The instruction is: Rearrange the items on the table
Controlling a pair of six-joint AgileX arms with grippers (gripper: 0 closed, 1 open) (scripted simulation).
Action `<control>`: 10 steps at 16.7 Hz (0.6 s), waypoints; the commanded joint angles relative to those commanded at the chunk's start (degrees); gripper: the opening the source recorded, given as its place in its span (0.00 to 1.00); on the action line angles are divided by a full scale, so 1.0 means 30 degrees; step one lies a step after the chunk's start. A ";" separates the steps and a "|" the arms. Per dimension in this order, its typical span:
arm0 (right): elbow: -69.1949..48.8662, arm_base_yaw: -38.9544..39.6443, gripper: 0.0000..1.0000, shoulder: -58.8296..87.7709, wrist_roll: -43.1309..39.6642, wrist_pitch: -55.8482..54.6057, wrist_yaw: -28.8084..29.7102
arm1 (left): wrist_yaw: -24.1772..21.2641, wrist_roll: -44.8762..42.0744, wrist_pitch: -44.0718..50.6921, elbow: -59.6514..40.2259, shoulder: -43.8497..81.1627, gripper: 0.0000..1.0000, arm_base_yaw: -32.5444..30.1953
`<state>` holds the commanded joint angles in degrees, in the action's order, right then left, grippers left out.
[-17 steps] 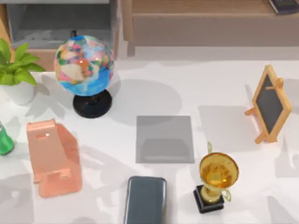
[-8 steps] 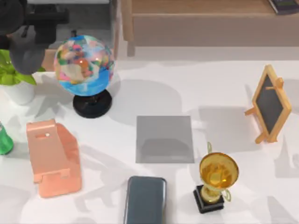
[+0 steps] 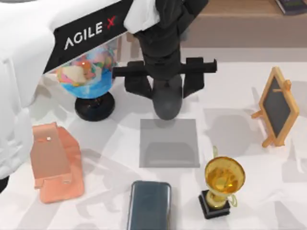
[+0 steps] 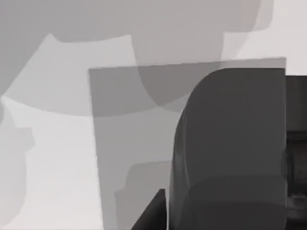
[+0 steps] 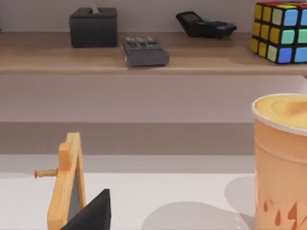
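Observation:
The dark grey oval mouse (image 3: pixel 168 103) hangs over the back edge of the grey square pad (image 3: pixel 169 143), with my left gripper (image 3: pixel 167 88) shut on it from above. In the left wrist view the mouse (image 4: pixel 230 143) looms large above the pad (image 4: pixel 139 143). The slate-grey smartphone (image 3: pixel 148 206) lies flat at the front edge of the white table (image 3: pixel 230 96), just in front of the pad. My right gripper (image 5: pixel 93 213) sits low beside the wooden easel, off at the table's right.
A globe (image 3: pixel 86 72) stands back left under the left arm. A pink phone stand (image 3: pixel 55 160) lies at the left, a gold trophy (image 3: pixel 223 179) front right, a chalkboard easel (image 3: pixel 278 108) far right. A paper cup (image 5: pixel 280 163) stands close to the right wrist.
My left arm has swung in from the back left corner to the middle of the table, carrying the mouse to the pad's back edge. It now covers the plant and the green bottle.

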<state>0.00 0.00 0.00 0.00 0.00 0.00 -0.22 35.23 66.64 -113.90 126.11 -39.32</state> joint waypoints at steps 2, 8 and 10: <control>0.0000 0.0000 1.00 0.0000 0.0000 0.0000 0.0000 | 0.0044 0.0996 -0.0179 0.0081 0.1847 0.00 -0.0639; 0.0000 0.0000 1.00 0.0000 0.0000 0.0000 0.0000 | 0.0176 0.1677 -0.0353 0.0593 0.3119 0.00 -0.0805; 0.0000 0.0000 1.00 0.0000 0.0000 0.0000 0.0000 | 0.0177 0.1632 -0.0383 0.0628 0.3133 0.00 -0.0745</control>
<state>0.00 0.00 0.00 0.00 0.00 0.00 0.31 40.12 65.49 -112.01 135.50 -41.55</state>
